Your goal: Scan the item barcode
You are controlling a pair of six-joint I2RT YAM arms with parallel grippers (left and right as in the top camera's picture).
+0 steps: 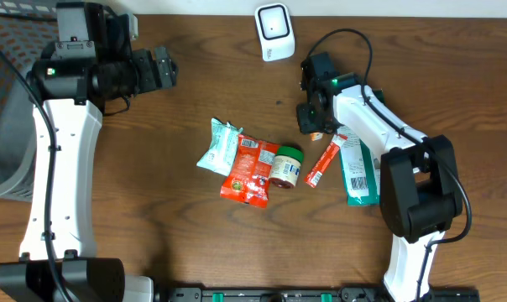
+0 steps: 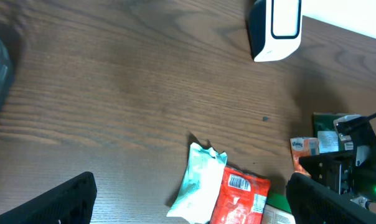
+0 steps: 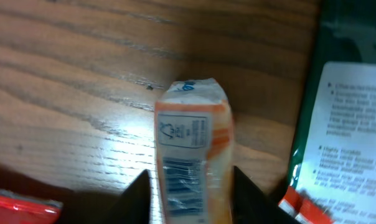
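Observation:
A small orange-and-white packet (image 3: 189,134) lies on the table, its barcode face up. My right gripper (image 3: 191,190) has a jaw pressed to each side of its near end. From overhead only an orange tip of the packet (image 1: 319,135) shows under the right gripper (image 1: 316,126). The white barcode scanner (image 1: 274,32) stands at the table's back edge, also in the left wrist view as the scanner (image 2: 276,28). My left gripper (image 1: 164,67) hangs open at the back left, nothing between its fingers (image 2: 54,202).
In the middle lie a mint packet (image 1: 217,147), a red packet (image 1: 247,170) and a green-lidded jar (image 1: 286,166). A red stick packet (image 1: 323,164) and a green packet (image 1: 358,172) lie right beside the right gripper. A grey bin (image 1: 6,101) is at the left.

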